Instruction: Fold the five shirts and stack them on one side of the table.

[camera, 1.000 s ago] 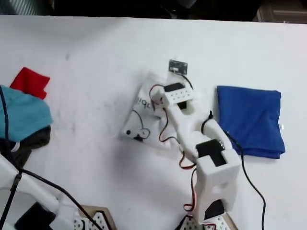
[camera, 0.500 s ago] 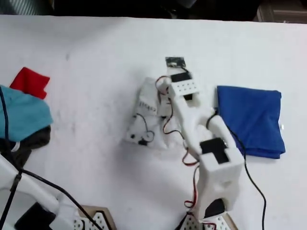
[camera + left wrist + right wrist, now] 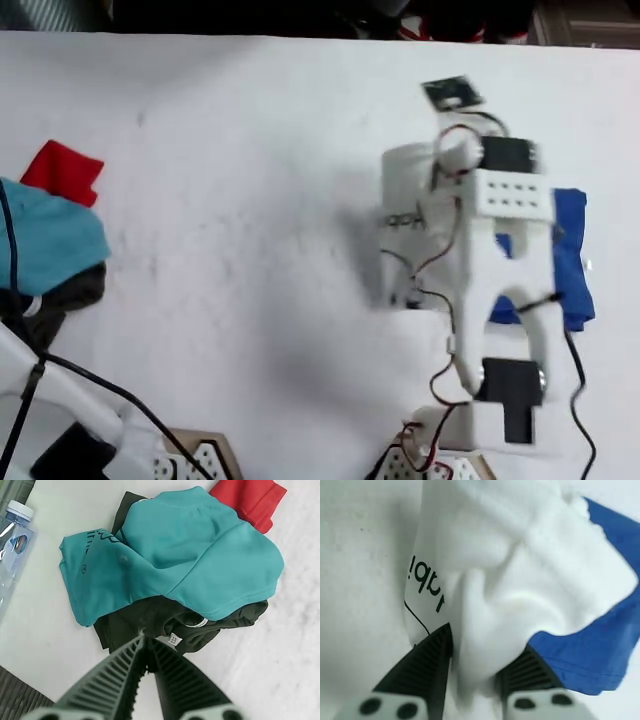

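We've got five shirts on the board: one white shirt (image 3: pixel 405 200), one blue shirt (image 3: pixel 572 262), one teal shirt (image 3: pixel 190 560), one red shirt (image 3: pixel 247 500) and one dark shirt (image 3: pixel 150 620). So that's one of every colour. We count two arms, the left arm (image 3: pixel 60 400) and the right arm (image 3: pixel 500 260). One plastic bottle (image 3: pixel 12 545), and one table (image 3: pixel 220 150).

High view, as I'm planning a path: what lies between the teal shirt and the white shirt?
Nothing: in the high view the table between the teal shirt and the white shirt is bare.
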Robot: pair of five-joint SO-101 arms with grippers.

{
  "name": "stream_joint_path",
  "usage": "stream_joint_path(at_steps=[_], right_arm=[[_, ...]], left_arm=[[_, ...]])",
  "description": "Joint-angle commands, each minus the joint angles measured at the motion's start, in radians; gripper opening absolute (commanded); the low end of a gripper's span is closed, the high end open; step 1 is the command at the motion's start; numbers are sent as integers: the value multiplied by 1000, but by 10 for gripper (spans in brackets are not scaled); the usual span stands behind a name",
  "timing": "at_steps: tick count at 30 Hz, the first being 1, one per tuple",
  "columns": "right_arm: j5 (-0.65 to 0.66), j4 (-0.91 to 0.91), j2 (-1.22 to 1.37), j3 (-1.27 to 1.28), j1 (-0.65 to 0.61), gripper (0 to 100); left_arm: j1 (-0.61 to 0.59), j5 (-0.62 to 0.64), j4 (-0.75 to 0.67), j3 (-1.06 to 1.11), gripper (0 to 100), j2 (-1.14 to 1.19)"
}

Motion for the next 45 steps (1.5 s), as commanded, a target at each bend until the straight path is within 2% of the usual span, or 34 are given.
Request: stream_joint_path(at_steps=[1, 8, 14, 20, 25, 27, 32, 35, 37, 40, 42, 45], right_arm=[[77, 10, -81, -44, 88, 18], [181, -85, -53, -43, 229, 18], [238, -131, 62, -49, 289, 18], [245, -168, 196, -170, 352, 21], [367, -162, 306, -279, 374, 33], [374, -150, 326, -315, 381, 94], [374, -47, 334, -433, 357, 337], [373, 87, 334, -526, 315, 395], [373, 170, 334, -566, 288, 389], [371, 183, 325, -572, 274, 337], [371, 183, 312, -571, 277, 248], [371, 182, 300, -555, 277, 36]], left_arm=[[-8, -11, 2, -6, 24, -36], [-5, -11, 2, -6, 24, -36], [-7, -11, 2, -9, 24, -36], [-7, -11, 2, -6, 24, -36], [-7, -11, 2, -6, 24, -36], [-7, -11, 2, -6, 24, -36], [-7, -11, 2, -6, 24, -36], [-7, -11, 2, -6, 24, -36], [-7, -11, 2, -6, 24, -36], [-7, -11, 2, -6, 24, -36], [-7, -11, 3, -6, 24, -36], [-8, -9, 5, -6, 24, -36]])
